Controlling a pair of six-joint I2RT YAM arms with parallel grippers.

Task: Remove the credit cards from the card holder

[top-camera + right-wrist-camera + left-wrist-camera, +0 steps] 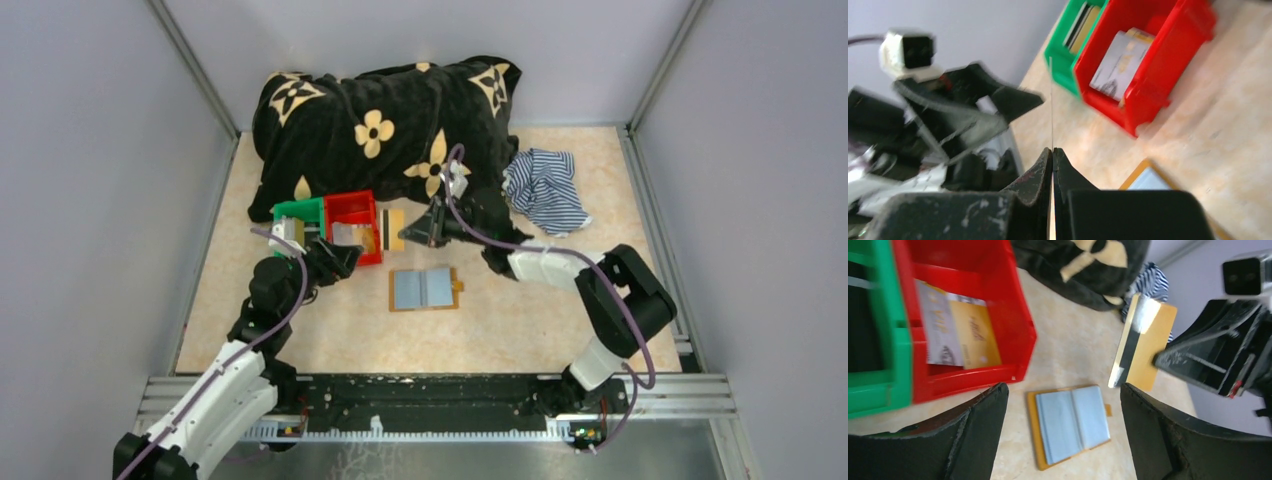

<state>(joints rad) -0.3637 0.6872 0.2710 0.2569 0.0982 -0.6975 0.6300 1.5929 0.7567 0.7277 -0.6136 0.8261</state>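
Beige table top [520,320]: hard and smooth, so a flat card lying on it would offer no edge to pinch.
Blanket [380,130]: black with cream flowers, heaped along the far side.
Striped cloth [545,188]: crumpled to the right of the blanket, well apart from the work.
Red bin [372,248]: left of centre, touching the green bin [298,212].
Left gripper [1063,390]: fingers spread wide with nothing between them, hanging just beside the red bin's front.
Right gripper [1053,152]: fingers pressed together on the held card, just right of the red bin.
Card holder [1070,422]: open flat mid-table, grey-blue panels up, tab to the right. No card edge shows at its pockets; whether one is tucked inside I cannot tell. It is likely light and soft, apt to slide if a card is tugged, so pin one half.
Loose cards [955,330]: greyish and yellowish, lying in the red bin.
Held card [1143,347]: yellowish with a dark stripe, pinched at one end, clear of the table. Probably very light, stiff but springy, with slick faces, so grip it across both faces near an edge.
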